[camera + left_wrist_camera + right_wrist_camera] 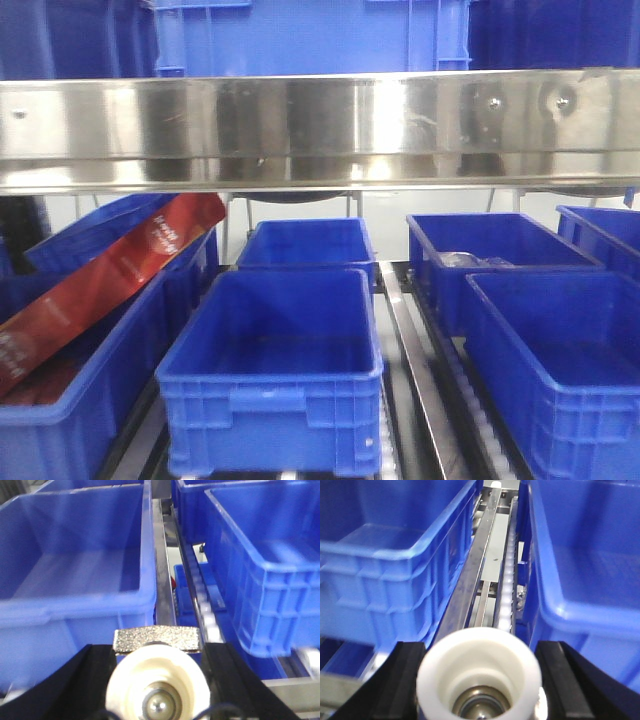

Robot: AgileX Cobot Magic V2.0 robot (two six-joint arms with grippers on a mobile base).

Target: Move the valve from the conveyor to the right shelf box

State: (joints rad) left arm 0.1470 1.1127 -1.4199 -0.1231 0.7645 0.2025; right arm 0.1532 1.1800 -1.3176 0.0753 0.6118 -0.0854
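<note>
In the left wrist view a valve (157, 677) fills the bottom: a white plastic cap facing me, with a rough silvery metal piece behind it. My left gripper (157, 652) is shut on it, a black finger on each side. It hangs in front of a blue shelf box (75, 555) and the steel rail (164, 580). In the right wrist view another valve (479, 667) shows its white cap end. My right gripper (480, 652) is shut on it above the roller track (507, 580), with a blue box (585, 570) on the right. The conveyor is out of view.
The front view shows a steel shelf beam (320, 130) across the top. Below it stand several blue boxes (275, 370) in rows on roller tracks. A red packet (100, 285) leans in the left box. The far right box (490, 255) holds some pale items.
</note>
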